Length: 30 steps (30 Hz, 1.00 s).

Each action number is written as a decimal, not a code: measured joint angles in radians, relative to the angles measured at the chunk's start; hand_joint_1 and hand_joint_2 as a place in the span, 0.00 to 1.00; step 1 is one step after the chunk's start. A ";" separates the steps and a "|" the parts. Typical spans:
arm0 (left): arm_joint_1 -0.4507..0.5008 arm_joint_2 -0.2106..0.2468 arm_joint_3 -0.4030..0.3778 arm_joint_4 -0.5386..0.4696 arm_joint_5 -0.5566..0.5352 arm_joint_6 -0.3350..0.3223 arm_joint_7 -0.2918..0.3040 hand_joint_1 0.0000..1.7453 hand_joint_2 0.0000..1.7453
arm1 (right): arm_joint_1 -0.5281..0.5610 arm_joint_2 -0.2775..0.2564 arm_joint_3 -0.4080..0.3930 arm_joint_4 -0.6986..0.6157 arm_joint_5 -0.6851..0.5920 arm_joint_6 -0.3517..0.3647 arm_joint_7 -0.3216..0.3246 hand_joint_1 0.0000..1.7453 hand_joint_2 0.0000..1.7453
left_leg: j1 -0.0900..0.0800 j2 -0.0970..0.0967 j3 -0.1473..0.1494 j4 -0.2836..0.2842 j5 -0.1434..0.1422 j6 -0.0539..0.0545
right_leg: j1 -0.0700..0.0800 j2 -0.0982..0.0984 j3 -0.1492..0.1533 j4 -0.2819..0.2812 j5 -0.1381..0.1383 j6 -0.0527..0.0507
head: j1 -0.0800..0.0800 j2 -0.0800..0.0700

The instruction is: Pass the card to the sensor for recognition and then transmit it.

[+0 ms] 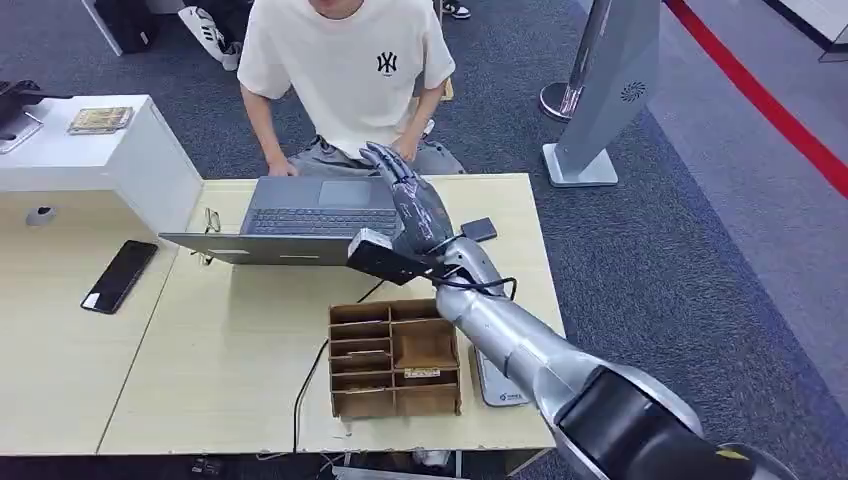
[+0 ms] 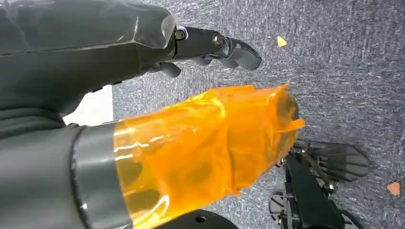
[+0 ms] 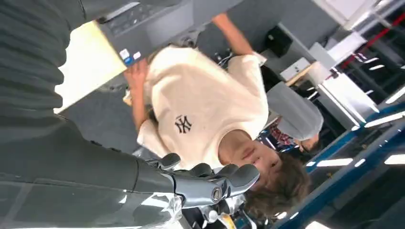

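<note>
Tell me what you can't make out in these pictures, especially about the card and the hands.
- Card: none identifiable; slips in the brown organizer are too small in the head view.
- Right hand: the palm faces away, so a held card would be hidden; its fingers show nothing gripped.
- Left hand: an orange film blocks much of the left wrist view.
- Sensor: possibly the grey device under the right arm, mostly hidden.

On the bench (image 1: 240,370) a laptop (image 1: 300,215) stood at the far edge, with a person (image 1: 345,70) seated behind it. Nearer the robot sat a compartmented box (image 1: 395,358), a flat device (image 1: 497,385) just to its right. A phone (image 1: 119,275) lay far left on the adjoining bench. The right hand (image 1: 410,200) hung over the laptop's right end.
</note>
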 joint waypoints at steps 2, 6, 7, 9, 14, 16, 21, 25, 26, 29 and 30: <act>0.004 0.000 0.004 0.000 0.003 0.001 -0.004 0.00 0.00 | 0.034 -0.013 -0.007 -0.053 -0.024 0.006 -0.006 0.00 1.00 | 0.000 0.000 0.000 0.000 0.000 0.000 | 0.000 0.000 0.000 0.000 0.000 0.000 | 0.000 0.000; 0.015 -0.001 0.017 0.000 0.013 0.003 -0.012 0.00 0.00 | 0.110 -0.047 -0.021 -0.171 -0.096 0.033 -0.008 0.00 1.00 | 0.000 0.000 0.000 0.000 0.000 0.000 | 0.000 0.000 0.000 0.000 0.000 0.000 | 0.000 0.000; 0.018 -0.001 0.019 0.000 0.015 0.005 -0.014 0.00 0.00 | 0.126 -0.056 -0.022 -0.196 -0.108 0.036 -0.009 0.00 1.00 | 0.000 0.000 0.000 0.000 0.000 0.000 | 0.000 0.000 0.000 0.000 0.000 0.000 | 0.000 0.000; 0.022 -0.001 0.026 0.000 0.017 0.005 -0.016 0.00 0.00 | 0.159 -0.071 -0.027 -0.242 -0.127 0.037 -0.010 0.00 1.00 | 0.000 0.000 0.000 0.000 0.000 0.000 | 0.000 0.000 0.000 0.000 0.000 0.000 | 0.000 0.000; 0.031 -0.001 0.035 0.000 0.024 0.006 -0.017 0.00 0.00 | 0.230 -0.109 -0.047 -0.353 -0.159 0.037 -0.016 0.00 1.00 | 0.000 0.000 0.000 0.000 0.000 0.000 | 0.000 0.000 0.000 0.000 0.000 0.000 | 0.000 0.000; 0.033 -0.001 0.035 0.000 0.027 0.007 -0.017 0.00 0.00 | 0.256 -0.121 -0.050 -0.388 -0.168 0.040 -0.016 0.00 1.00 | 0.000 0.000 -0.001 0.000 0.000 0.000 | 0.000 0.000 0.000 0.000 0.000 0.000 | 0.000 0.000; 0.034 -0.002 0.045 0.000 0.034 0.009 -0.017 0.00 0.00 | 0.310 -0.143 -0.051 -0.458 -0.175 0.060 -0.016 0.00 1.00 | 0.000 0.000 -0.001 0.000 0.000 0.000 | 0.000 0.000 0.000 0.000 0.000 0.000 | 0.000 0.000; 0.035 -0.002 0.052 0.000 0.038 0.009 -0.017 0.00 0.00 | 0.342 -0.157 -0.050 -0.497 -0.174 0.080 -0.011 0.00 1.00 | 0.000 0.000 -0.001 0.000 0.000 0.000 | 0.000 0.000 0.000 0.000 0.000 0.000 | 0.000 0.000; 0.035 -0.002 0.053 0.000 0.039 0.009 -0.017 0.00 0.00 | 0.350 -0.161 -0.048 -0.508 -0.174 0.087 -0.008 0.00 1.00 | 0.000 0.000 -0.001 0.000 0.000 0.000 | 0.000 0.000 0.000 0.000 0.000 0.000 | 0.000 0.000; 0.036 -0.002 0.053 0.000 0.042 0.009 -0.017 0.00 0.00 | 0.370 -0.172 -0.040 -0.533 -0.174 0.096 -0.005 0.00 1.00 | 0.000 0.000 -0.001 0.000 0.000 0.000 | 0.000 0.000 0.000 0.000 0.000 0.000 | 0.000 0.000; 0.036 -0.002 0.053 0.000 0.043 0.009 -0.017 0.00 0.00 | 0.375 -0.175 -0.039 -0.539 -0.174 0.100 -0.004 0.00 1.00 | 0.000 0.000 -0.001 0.000 0.000 0.000 | 0.000 0.000 0.000 0.000 0.000 0.000 | 0.000 0.000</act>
